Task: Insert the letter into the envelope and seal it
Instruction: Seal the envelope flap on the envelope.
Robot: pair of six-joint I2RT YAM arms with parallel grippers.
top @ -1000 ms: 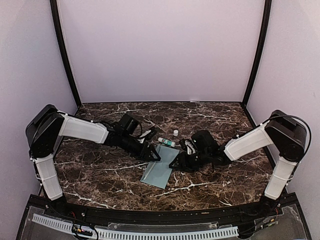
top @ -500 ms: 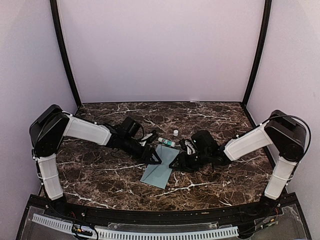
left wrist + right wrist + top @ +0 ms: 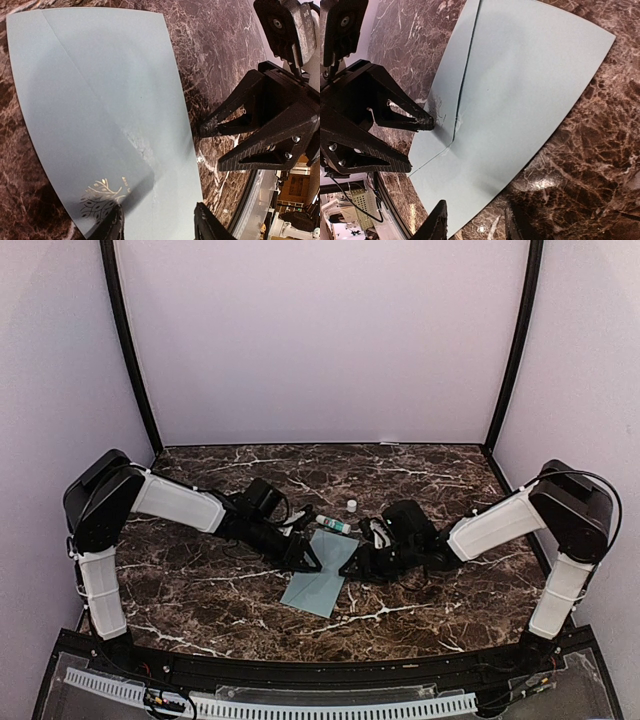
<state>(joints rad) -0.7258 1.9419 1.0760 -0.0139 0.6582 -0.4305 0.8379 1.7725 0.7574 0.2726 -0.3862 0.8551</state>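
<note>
Envelope (image 3: pixel 320 580) flat on the dark marble table (image 3: pixel 200 580), dead centre, slightly skewed, nearest of everything to the arm bases. Pale blue-grey face up, a crease running along it and a small gold leaf emblem (image 3: pixel 102 192) at one corner.

Either side of it, the two arms meet low. The left gripper (image 3: pixel 311 562) is on the envelope's left edge, jaws parted to a middling gap. One fingertip (image 3: pixel 431 122) is down on the paper by the crease, the other at the paper's edge, and nothing is pinched between them. The right gripper (image 3: pixel 351 571) sits just beside the right edge, jaws parted narrower, tips down by the marble, also empty.

Beyond the envelope, a white-and-green glue stick (image 3: pixel 333 525) lies on its side. A small white cap (image 3: pixel 352 506) stands a little further back.
</note>
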